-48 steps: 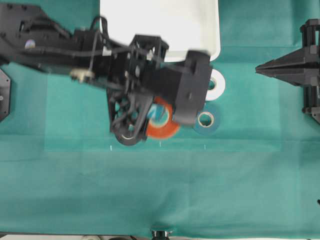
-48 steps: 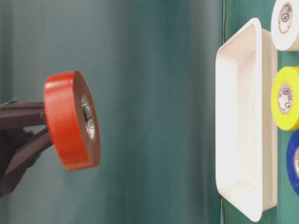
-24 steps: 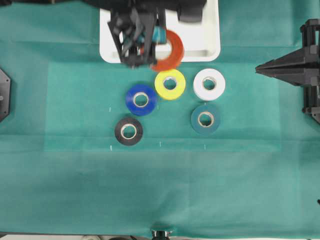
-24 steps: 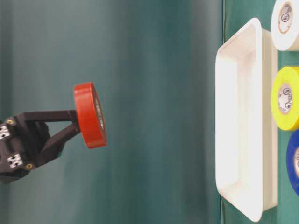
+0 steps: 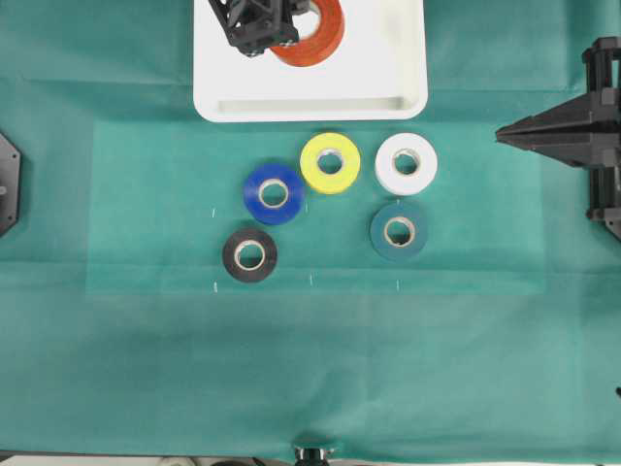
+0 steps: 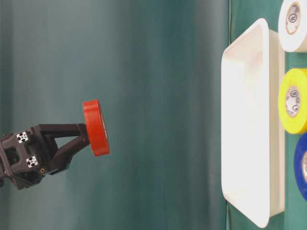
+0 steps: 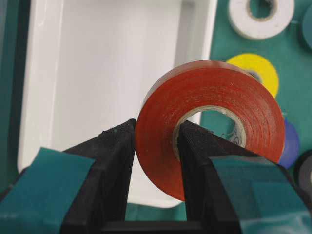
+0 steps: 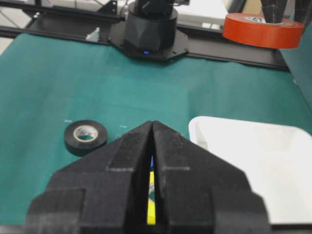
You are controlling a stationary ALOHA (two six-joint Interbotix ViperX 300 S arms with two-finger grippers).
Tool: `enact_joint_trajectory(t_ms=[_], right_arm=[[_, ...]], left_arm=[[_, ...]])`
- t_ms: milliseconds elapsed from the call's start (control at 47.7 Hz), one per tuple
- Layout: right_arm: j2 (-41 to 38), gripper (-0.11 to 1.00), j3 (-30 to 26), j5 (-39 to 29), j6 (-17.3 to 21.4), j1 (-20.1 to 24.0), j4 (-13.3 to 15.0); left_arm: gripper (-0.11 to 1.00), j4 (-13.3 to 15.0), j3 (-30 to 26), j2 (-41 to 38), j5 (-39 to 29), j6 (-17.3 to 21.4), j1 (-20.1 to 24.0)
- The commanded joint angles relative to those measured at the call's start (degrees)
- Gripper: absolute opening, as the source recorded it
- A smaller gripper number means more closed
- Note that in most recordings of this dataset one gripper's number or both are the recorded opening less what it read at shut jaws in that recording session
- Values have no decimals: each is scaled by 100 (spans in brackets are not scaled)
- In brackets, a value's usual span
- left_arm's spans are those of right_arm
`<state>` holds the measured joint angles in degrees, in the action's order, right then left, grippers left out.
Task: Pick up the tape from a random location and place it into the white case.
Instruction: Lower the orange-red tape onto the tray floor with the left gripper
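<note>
Left gripper (image 7: 156, 141), clamped on the tape (image 7: 209, 124), has swung from the table rolls to above the white case (image 5: 310, 102); right gripper (image 8: 152, 146) closed, empty.

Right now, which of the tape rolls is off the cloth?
The orange-red tape. The left gripper pinches its wall, one finger through the core, holding it above the white case. The yellow, blue, white, teal and black rolls all lie flat on the cloth.
</note>
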<state>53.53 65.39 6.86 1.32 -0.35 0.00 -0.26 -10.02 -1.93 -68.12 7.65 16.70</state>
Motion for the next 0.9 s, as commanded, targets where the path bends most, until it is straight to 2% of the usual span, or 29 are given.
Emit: enact_joint_trajectory(t_ms=[0,482,608,880], right_arm=[[-35,0,-167,18,9,-9,-18],[-35,0,-176,9,9,-9,-18],[-35,0,-167,9,9,-9,-18],[-35,0,-167,-18,9,-9,-18]], left_arm=[[23,-9,-79,229,9,0,9],[23,-9,97,167,105,0,9],[23,-9,360,44,369,18,62],[23,-9,1151,-202,1433,176,352]])
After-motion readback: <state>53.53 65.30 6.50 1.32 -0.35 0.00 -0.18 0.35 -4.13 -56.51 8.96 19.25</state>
